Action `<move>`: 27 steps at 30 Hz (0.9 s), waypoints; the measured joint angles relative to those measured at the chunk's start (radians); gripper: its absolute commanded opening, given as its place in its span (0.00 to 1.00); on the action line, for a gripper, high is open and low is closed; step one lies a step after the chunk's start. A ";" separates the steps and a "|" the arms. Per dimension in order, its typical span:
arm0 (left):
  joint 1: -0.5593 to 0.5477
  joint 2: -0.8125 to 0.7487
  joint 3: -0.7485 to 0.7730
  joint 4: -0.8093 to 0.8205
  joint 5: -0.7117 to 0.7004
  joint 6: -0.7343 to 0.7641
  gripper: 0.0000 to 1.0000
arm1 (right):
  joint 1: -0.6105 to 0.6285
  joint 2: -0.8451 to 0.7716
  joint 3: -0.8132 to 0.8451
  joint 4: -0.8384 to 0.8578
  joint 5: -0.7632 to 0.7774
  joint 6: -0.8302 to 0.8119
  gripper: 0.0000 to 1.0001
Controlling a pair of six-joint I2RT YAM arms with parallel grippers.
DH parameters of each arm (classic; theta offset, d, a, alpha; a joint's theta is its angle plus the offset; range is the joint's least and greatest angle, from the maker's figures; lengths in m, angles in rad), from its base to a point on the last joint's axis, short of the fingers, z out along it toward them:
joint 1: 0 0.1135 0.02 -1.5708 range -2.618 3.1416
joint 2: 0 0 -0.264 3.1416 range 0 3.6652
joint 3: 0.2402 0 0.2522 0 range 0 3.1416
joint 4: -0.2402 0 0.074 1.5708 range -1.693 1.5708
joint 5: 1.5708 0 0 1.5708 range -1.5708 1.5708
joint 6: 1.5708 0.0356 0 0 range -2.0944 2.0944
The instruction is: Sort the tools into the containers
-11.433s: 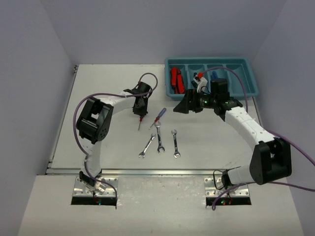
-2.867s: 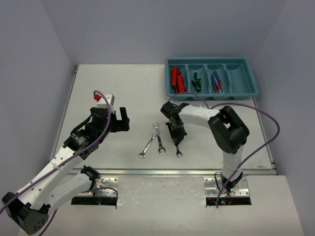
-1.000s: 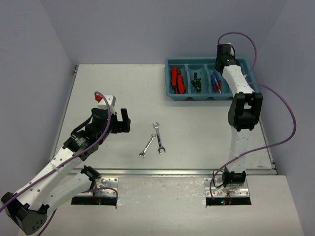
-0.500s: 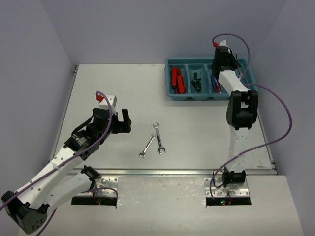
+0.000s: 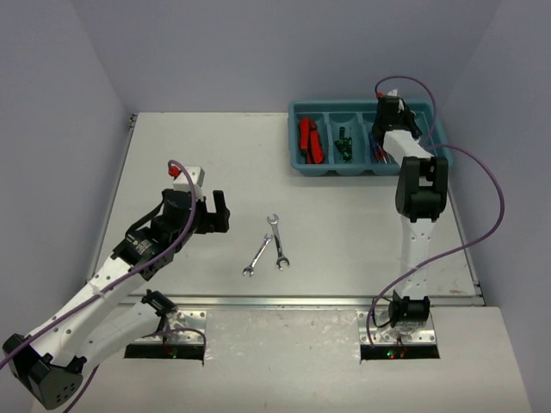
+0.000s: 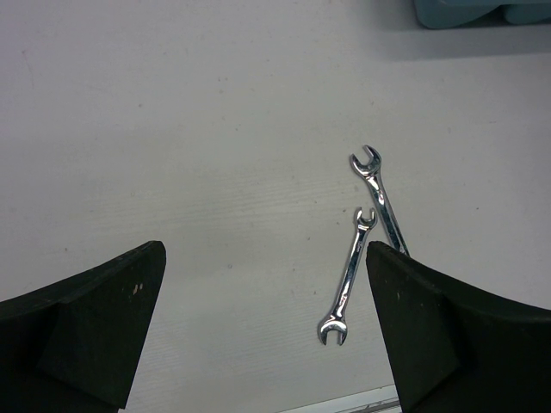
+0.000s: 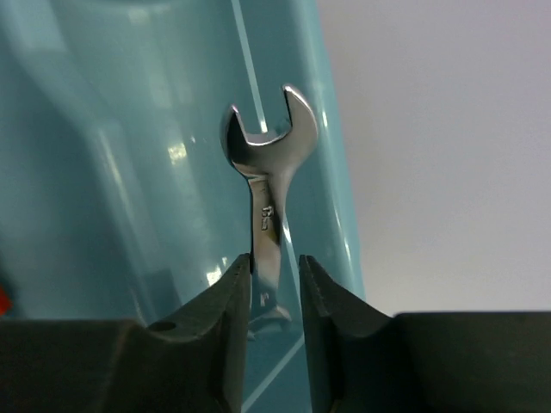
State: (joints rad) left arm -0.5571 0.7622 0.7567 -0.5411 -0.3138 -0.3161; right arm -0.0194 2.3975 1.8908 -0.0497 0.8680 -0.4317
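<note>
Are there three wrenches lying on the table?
No, only two wrenches lie there; the right claw has let go of another wrench.

The wrench (image 7: 269, 172) between the right gripper's (image 7: 274, 268) black fingers (image 7: 331, 310) is shiny silver against the glossy teal-blue tray (image 7: 129, 172). Left of that gripper lie red-and-black knives (image 5: 308, 140), a green-and-black screwdriver (image 5: 344, 143) and blue-handled screwdrivers (image 5: 375, 150). Ahead of the black left gripper (image 6: 265, 254), 2 tools, a shorter wrench (image 6: 348, 277) and a longer wrench (image 6: 379, 200), gleam silver on the off-white table (image 6: 172, 129).
</note>
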 measured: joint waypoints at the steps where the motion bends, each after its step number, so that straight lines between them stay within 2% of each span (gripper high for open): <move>1: 0.000 -0.001 0.000 0.000 0.000 0.000 1.00 | -0.004 0.002 0.000 -0.014 0.000 0.011 0.55; 3: 0.000 -0.002 0.000 0.000 0.000 0.000 1.00 | -0.012 0.002 0.005 -0.045 0.002 0.034 0.61; 7: 0.000 -0.003 0.000 0.000 -0.001 0.000 1.00 | -0.015 0.000 0.040 -0.120 -0.003 0.092 0.63; 12: 0.000 -0.011 0.000 0.000 -0.014 -0.003 1.00 | 0.043 -0.040 0.047 -0.169 -0.005 0.160 0.73; 15: 0.000 -0.023 0.000 -0.001 -0.033 -0.005 1.00 | 0.131 -0.110 0.036 -0.231 -0.012 0.232 0.99; 21: 0.000 -0.029 0.000 -0.015 -0.135 -0.046 1.00 | 0.380 -0.356 -0.039 -0.368 -0.069 0.456 0.99; 24: -0.001 -0.030 0.000 -0.036 -0.213 -0.083 1.00 | 0.510 -0.500 -0.162 -0.426 -0.173 0.627 0.99; 27: -0.001 -0.032 0.000 -0.045 -0.261 -0.105 1.00 | 0.622 -0.615 -0.338 -0.418 -0.352 0.812 0.99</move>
State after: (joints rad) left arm -0.5579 0.7301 0.7570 -0.5863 -0.5746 -0.4213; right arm 0.6030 1.7830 1.5529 -0.4681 0.5157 0.3799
